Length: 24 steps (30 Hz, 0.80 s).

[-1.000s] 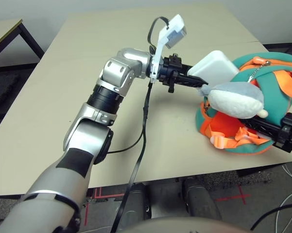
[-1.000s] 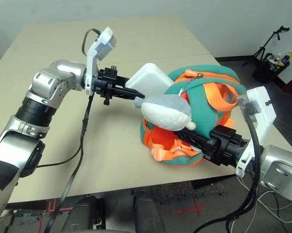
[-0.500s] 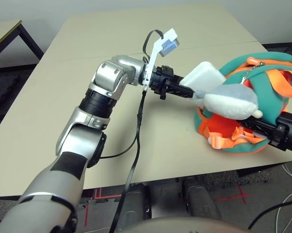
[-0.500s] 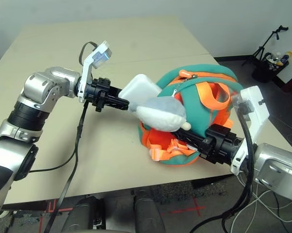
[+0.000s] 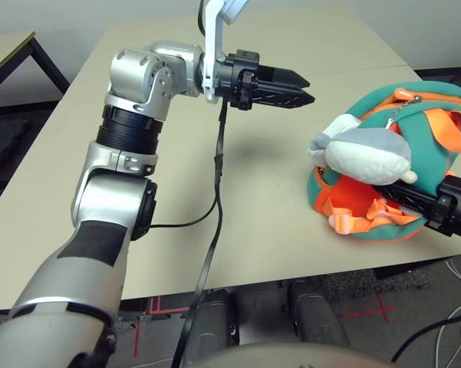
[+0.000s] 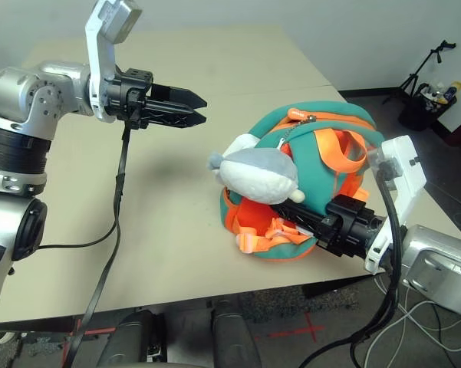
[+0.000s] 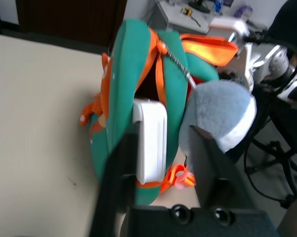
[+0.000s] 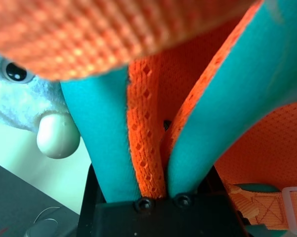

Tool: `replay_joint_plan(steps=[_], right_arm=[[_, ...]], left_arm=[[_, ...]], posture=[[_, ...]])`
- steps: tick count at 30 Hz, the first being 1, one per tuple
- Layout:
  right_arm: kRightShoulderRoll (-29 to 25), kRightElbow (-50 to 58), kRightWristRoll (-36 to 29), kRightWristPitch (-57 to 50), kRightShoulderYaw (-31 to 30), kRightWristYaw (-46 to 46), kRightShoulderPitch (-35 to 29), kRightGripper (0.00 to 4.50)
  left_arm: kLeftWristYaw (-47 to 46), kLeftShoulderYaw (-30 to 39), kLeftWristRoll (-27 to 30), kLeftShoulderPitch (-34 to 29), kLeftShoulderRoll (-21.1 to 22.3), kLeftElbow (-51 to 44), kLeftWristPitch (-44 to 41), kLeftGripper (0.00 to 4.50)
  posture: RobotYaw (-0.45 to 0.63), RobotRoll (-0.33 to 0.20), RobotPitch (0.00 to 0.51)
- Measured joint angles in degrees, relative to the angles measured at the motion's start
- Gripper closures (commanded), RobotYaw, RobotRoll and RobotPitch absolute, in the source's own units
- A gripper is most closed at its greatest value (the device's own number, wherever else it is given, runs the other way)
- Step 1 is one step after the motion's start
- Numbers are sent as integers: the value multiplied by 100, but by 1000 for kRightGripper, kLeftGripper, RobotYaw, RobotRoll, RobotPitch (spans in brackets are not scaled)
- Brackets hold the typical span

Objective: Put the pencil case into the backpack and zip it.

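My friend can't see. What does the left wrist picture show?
A flat white hard pencil case sits in the open mouth of a teal-green backpack with orange trim, beside a grey-white plush toy. The left gripper points at it, fingers open.

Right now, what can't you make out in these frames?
- Pencil case: lower end hidden inside the backpack; head views hide it behind the plush toy.
- Right gripper: fingertips buried in orange mesh and teal fabric, both head and wrist views.
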State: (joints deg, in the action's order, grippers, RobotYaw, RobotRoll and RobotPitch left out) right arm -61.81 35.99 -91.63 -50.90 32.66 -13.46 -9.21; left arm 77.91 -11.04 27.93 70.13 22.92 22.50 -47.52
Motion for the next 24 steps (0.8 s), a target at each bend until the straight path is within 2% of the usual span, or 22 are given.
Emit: replay_joint_plan(steps=[2, 19, 24], right_arm=[[13, 1, 0, 0, -3, 0, 0, 3210], [49, 67, -7, 1, -15, 128, -2, 3211], [71, 97, -27, 13, -48, 206, 16, 3213]], left_arm=[[0, -80, -56, -83, -65, 0, 24, 4500], [-78, -134, -4, -259, -362, -182, -223, 4500], [-230, -186, -170, -303, -564, 171, -28, 4500]], posture=[[-184, 0, 88], [-200, 0, 100], [-198, 0, 105]])
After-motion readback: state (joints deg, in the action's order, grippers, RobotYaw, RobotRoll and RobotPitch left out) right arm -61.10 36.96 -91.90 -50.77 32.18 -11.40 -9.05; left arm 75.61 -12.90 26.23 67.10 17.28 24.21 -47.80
